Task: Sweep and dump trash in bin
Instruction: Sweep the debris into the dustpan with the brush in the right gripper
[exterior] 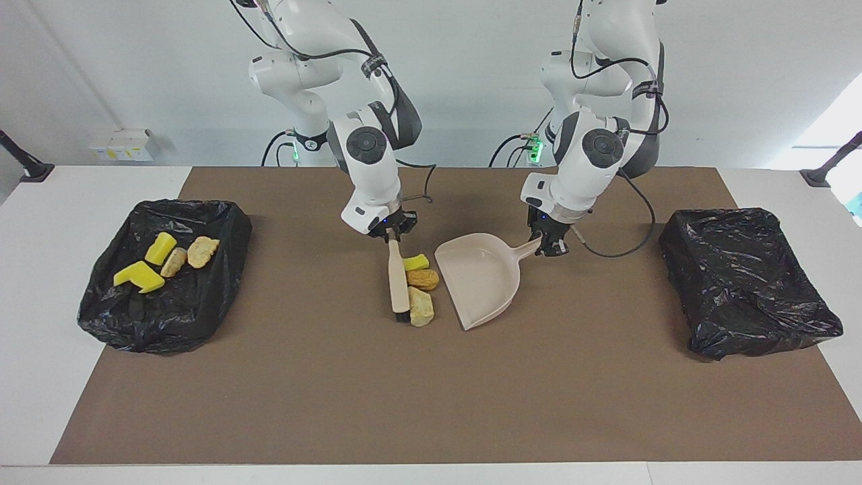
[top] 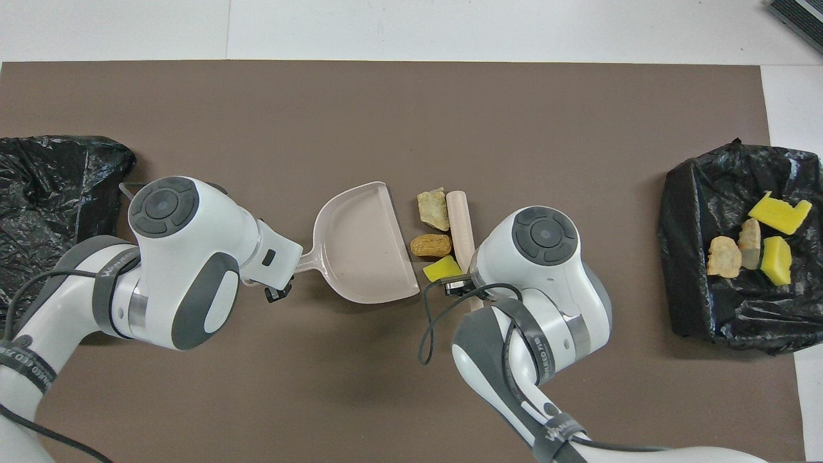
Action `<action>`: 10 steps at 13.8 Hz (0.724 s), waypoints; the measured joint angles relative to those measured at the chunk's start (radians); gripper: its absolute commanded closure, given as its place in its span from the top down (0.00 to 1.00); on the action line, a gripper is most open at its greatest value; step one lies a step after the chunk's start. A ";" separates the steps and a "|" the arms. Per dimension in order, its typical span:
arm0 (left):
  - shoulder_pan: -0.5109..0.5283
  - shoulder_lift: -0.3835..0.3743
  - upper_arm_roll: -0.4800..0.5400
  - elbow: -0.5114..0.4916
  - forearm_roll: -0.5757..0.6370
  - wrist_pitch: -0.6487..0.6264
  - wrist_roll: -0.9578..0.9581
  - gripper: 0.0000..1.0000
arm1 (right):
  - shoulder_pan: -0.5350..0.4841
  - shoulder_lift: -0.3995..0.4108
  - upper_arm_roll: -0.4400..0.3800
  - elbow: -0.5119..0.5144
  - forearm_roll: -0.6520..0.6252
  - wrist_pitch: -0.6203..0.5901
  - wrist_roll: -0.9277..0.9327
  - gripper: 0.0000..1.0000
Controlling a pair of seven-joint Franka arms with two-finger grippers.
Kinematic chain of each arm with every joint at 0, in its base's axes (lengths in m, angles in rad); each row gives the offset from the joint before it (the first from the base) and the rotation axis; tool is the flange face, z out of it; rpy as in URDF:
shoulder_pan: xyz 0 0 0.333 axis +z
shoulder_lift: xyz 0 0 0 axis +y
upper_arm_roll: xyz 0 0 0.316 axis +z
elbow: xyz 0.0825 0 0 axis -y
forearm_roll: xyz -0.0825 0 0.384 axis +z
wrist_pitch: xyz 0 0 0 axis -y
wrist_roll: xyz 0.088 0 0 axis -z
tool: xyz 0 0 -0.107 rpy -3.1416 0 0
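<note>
Trash still on the mat, three bits in a row, lies pinched between the brush and the open lip of the dustpan; four more bits sit in the bin toward the right arm's end. Right gripper is clamped on the brush handle, left gripper on the dustpan handle. To finish well, keep the bristles low and square, push evenly across, and hold the pan's lip flat so nothing slips under or past its ends
</note>
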 measured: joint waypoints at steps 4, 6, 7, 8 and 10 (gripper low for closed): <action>0.000 0.000 0.001 -0.005 -0.004 0.000 -0.001 0.00 | 0.059 0.036 0.022 0.083 0.129 0.016 -0.030 0.00; 0.000 0.000 0.001 -0.005 -0.004 0.001 -0.002 0.00 | 0.099 0.038 0.025 0.113 0.200 0.020 -0.066 0.00; 0.000 0.000 0.001 -0.006 -0.005 0.001 -0.003 0.00 | 0.114 0.038 0.026 0.124 0.219 0.022 -0.084 0.00; 0.000 0.000 0.001 -0.006 -0.005 0.002 -0.003 0.00 | 0.120 0.035 0.027 0.132 0.227 0.021 -0.104 0.00; 0.002 0.000 0.001 -0.006 -0.008 0.002 -0.005 0.00 | 0.115 0.012 0.024 0.141 0.230 -0.041 -0.139 0.00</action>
